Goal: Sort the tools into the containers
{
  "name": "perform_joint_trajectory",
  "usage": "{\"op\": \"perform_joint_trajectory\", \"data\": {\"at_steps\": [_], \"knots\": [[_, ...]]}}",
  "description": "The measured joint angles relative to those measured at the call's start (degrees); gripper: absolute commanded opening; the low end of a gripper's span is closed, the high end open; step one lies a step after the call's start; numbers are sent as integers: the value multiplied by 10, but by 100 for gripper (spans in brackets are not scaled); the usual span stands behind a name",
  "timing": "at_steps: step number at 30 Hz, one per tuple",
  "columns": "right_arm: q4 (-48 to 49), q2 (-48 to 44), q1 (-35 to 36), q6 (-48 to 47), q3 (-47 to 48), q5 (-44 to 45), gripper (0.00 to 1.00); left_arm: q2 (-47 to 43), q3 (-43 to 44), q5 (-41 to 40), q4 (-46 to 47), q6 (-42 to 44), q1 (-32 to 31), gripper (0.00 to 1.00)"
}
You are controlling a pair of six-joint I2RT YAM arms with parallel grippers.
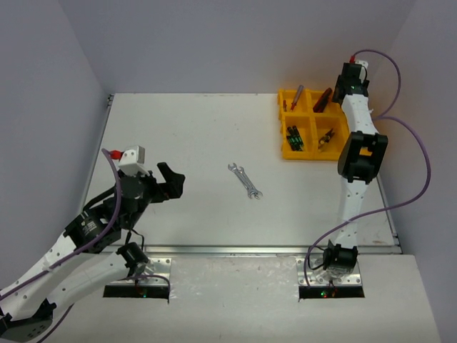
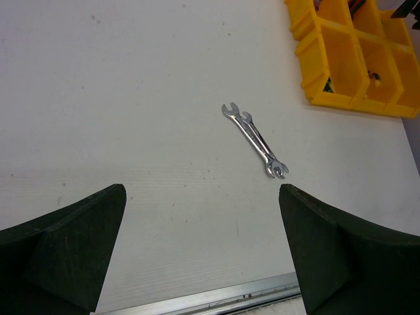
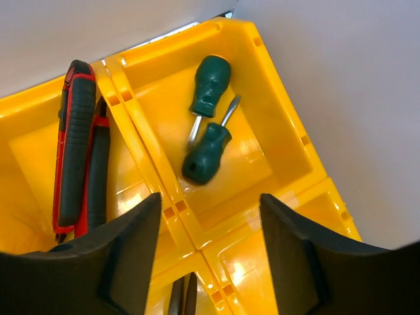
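Observation:
Two silver wrenches point(image 1: 245, 180) point(image 2: 256, 139) lie together mid-table. My left gripper point(image 1: 171, 182) point(image 2: 202, 197) hovers open to their near left, with nothing between its fingers. The yellow tray point(image 1: 280, 107) point(image 2: 354, 104) point(image 3: 141, 125) stands at the back right. My right gripper point(image 3: 210, 203) hangs open above the tray, holding nothing. Two green screwdrivers point(image 3: 209, 121) lie loose in the compartment below and ahead of it. Red-handled cutters point(image 3: 79, 144) point(image 1: 323, 100) lean in the compartment beside them. Other compartments hold a blue-red screwdriver point(image 1: 294, 96), black-green screwdrivers point(image 1: 293, 137) and pliers point(image 1: 327, 137).
The right arm point(image 1: 357, 153) rises along the tray's right side, and its wrist hides the back right compartments in the top view. Grey walls close the table at the back and sides. A metal rail point(image 2: 216, 296) runs along the near edge.

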Motion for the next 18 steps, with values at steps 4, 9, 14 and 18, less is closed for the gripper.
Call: {"op": "perform_joint_trajectory", "data": {"at_steps": [4, 9, 14, 18], "knots": [[-1, 0, 2, 1, 0, -3, 71, 0, 0, 0, 0, 0, 0, 100], [-15, -28, 13, 13, -33, -24, 85, 9, 0, -10, 0, -2, 0, 100], [-31, -118, 77, 13, -94, -51, 86, 33, 0, -46, -15, -21, 0, 100], [-64, -234, 190, 13, -140, -91, 83, 32, 1, -85, -44, -51, 0, 100]]}}
